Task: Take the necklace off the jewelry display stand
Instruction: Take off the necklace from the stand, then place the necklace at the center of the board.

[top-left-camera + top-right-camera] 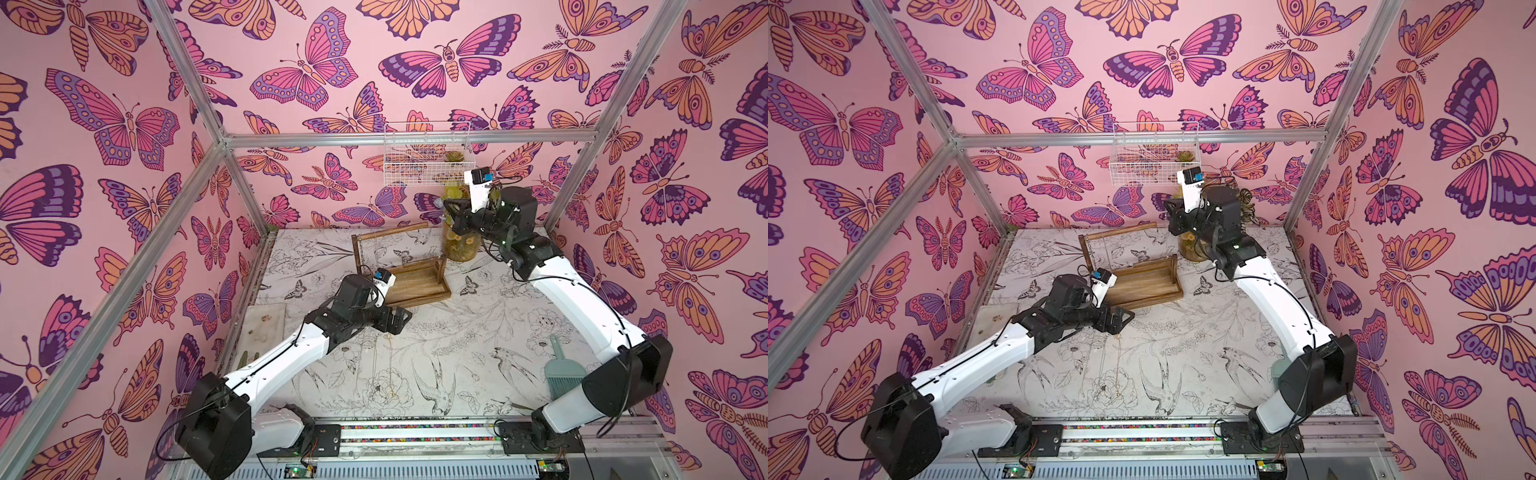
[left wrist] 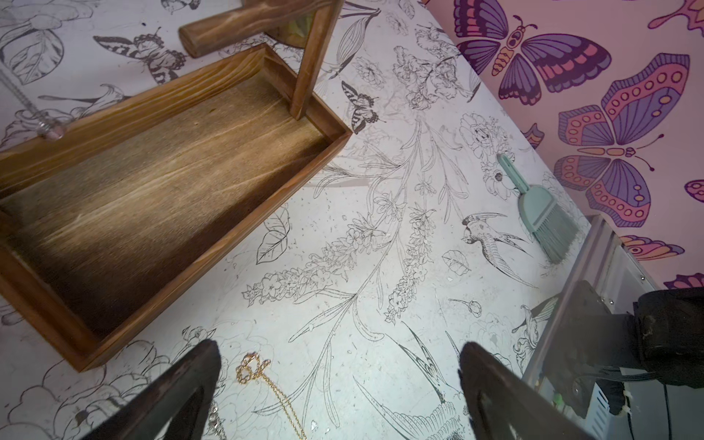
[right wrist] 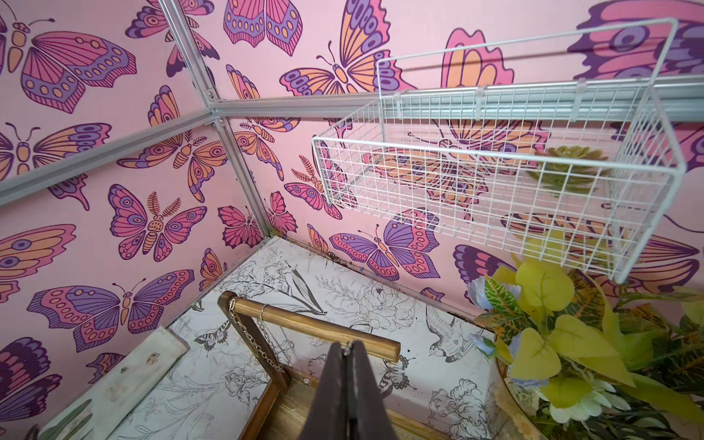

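Observation:
The brown wooden jewelry display stand point(image 1: 419, 282) point(image 1: 1142, 286) stands mid-table in both top views. My right gripper point(image 3: 347, 348) point(image 1: 449, 208) is raised over the right end of the top bar point(image 3: 304, 324). It is shut, and a small silvery bit of necklace point(image 3: 348, 346) shows pinched between its tips. Another silver chain point(image 3: 247, 331) hangs at the bar's left end. My left gripper point(image 2: 339, 381) point(image 1: 397, 320) hovers open, low over the table in front of the tray point(image 2: 152, 171). A gold necklace point(image 2: 253, 367) lies on the table between its fingers, nearer one of them.
A white wire basket point(image 1: 428, 153) point(image 3: 495, 171) hangs on the back wall above the right gripper. A vase of flowers point(image 1: 459, 245) stands right of the stand. A teal brush point(image 1: 561, 370) point(image 2: 541, 205) lies at the right, a white board point(image 1: 266, 328) at the left.

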